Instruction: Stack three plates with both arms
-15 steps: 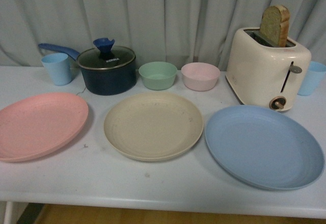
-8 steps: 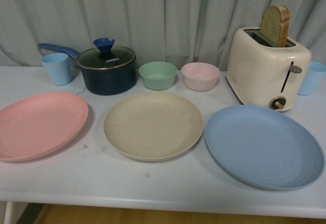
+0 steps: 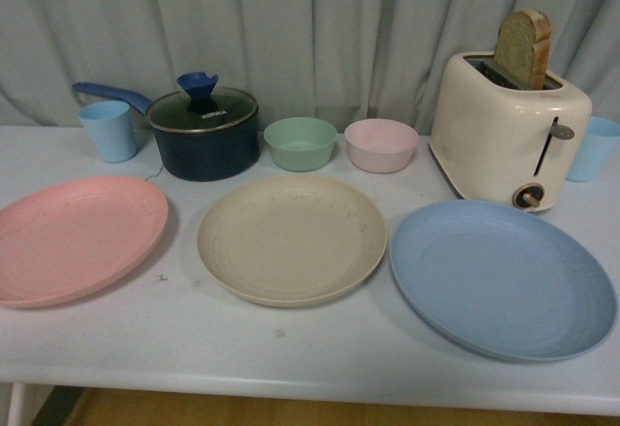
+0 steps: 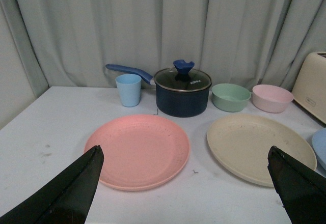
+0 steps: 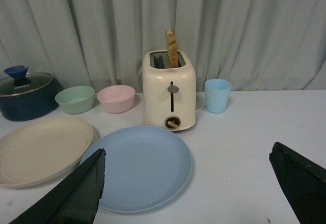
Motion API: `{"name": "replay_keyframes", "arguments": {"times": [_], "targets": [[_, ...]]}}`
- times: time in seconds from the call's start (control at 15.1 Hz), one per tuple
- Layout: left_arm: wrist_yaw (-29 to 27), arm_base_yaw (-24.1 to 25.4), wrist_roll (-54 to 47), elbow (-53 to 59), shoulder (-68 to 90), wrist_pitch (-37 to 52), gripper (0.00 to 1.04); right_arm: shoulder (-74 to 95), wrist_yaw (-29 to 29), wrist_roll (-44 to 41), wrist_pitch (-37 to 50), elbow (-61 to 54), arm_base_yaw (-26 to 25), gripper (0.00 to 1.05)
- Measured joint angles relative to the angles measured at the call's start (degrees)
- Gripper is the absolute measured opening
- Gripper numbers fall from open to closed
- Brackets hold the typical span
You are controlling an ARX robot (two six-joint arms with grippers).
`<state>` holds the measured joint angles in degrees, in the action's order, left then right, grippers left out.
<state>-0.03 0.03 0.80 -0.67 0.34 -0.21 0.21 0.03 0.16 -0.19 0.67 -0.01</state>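
Note:
Three plates lie side by side on the white table: a pink plate [image 3: 76, 238] at the left, a beige plate [image 3: 291, 237] in the middle and a light blue plate [image 3: 501, 277] at the right. None overlaps another. Neither arm shows in the front view. My left gripper [image 4: 186, 155] is open and held back above the table, with the pink plate [image 4: 137, 150] and the beige plate [image 4: 260, 146] ahead of it. My right gripper [image 5: 188, 157] is open too, with the blue plate [image 5: 140, 165] ahead of it. Nothing sits between either pair of fingers.
Along the back stand a blue cup [image 3: 108, 130], a dark lidded pot [image 3: 203, 134] with a blue handle, a green bowl [image 3: 300, 142], a pink bowl [image 3: 381, 144], a cream toaster [image 3: 508, 136] with bread in it, and another blue cup [image 3: 593, 147]. A grey curtain hangs behind.

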Motion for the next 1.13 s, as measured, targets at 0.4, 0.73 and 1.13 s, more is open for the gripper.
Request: {"name": "replay_keyframes", "arguments": {"times": [0.4, 0.73, 1.13], "targets": [[0.00, 0.00, 0.00, 0.00, 0.00, 0.00, 0.98, 0.00, 0.00, 0.00, 0.00, 0.00, 0.00, 0.98], [0.00, 0.00, 0.00, 0.00, 0.00, 0.00, 0.98, 0.00, 0.00, -0.02, 0.00, 0.00, 0.00, 0.98], [0.00, 0.00, 0.00, 0.00, 0.00, 0.00, 0.98, 0.00, 0.00, -0.02, 0.00, 0.00, 0.00, 0.98]]}}
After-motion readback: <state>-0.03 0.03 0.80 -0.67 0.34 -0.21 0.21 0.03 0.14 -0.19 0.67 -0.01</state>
